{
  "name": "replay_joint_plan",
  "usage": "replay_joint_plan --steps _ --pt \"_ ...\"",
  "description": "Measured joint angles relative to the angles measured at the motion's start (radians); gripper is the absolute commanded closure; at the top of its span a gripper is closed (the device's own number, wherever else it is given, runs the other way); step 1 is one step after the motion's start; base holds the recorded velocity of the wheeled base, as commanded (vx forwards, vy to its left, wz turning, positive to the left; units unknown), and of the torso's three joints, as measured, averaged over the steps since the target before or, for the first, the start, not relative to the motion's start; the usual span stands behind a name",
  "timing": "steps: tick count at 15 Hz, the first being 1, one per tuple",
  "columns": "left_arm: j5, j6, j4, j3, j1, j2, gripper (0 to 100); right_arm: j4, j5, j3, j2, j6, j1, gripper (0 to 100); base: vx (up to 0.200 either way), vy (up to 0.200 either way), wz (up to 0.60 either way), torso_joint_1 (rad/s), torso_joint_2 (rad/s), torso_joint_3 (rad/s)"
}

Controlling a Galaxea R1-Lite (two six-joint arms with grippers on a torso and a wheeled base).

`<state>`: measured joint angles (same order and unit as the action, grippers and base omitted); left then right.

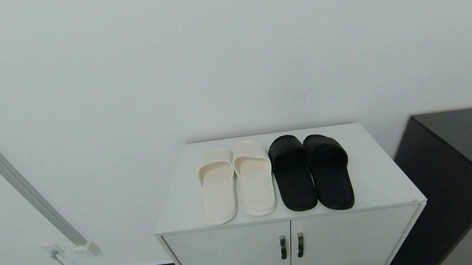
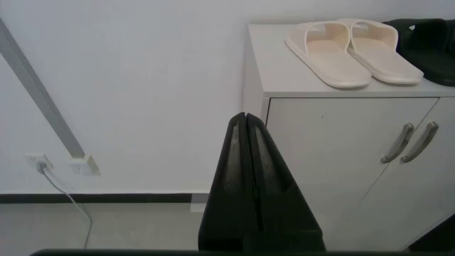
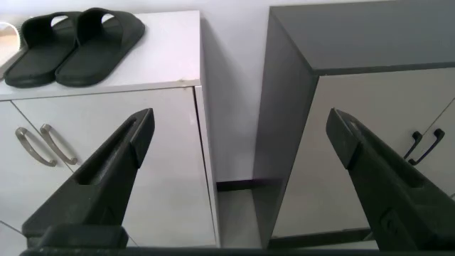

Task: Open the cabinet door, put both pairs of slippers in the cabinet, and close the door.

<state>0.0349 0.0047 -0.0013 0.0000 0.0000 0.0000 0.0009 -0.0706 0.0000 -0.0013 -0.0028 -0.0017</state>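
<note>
Cream slippers point(image 1: 236, 181) and black slippers point(image 1: 311, 172) sit side by side on top of a white cabinet point(image 1: 379, 178) with both doors shut.

In the head view the cabinet stands at lower centre of the frame against a pale wall. The cream pair is on the left and the black pair close against it on the right. Two door handles point(image 1: 291, 246) meet near the bottom edge. A dark cabinet point(image 1: 464, 146) fills the lower right, and a wall socket point(image 1: 54, 251) sits at lower left. The left wrist view adds the left gripper point(image 2: 245, 117), its fingers pressed together and holding nothing. The right wrist view adds the right gripper point(image 3: 240, 117), spread wide and empty, facing the gap between the two cabinets.
</note>
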Motion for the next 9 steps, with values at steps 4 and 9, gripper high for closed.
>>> replay_joint_plan --steps 4,9 --pt "-0.020 0.004 0.000 0.000 0.000 0.000 100 0.000 0.000 0.000 0.000 -0.002 0.000 0 0.000 0.000 0.00 0.000 0.00 0.000" --pt "-0.026 0.017 0.000 0.000 0.000 0.000 100 -0.001 0.013 -0.012 0.038 0.020 0.002 0 0.000 0.000 0.00 0.000 0.00 0.000"
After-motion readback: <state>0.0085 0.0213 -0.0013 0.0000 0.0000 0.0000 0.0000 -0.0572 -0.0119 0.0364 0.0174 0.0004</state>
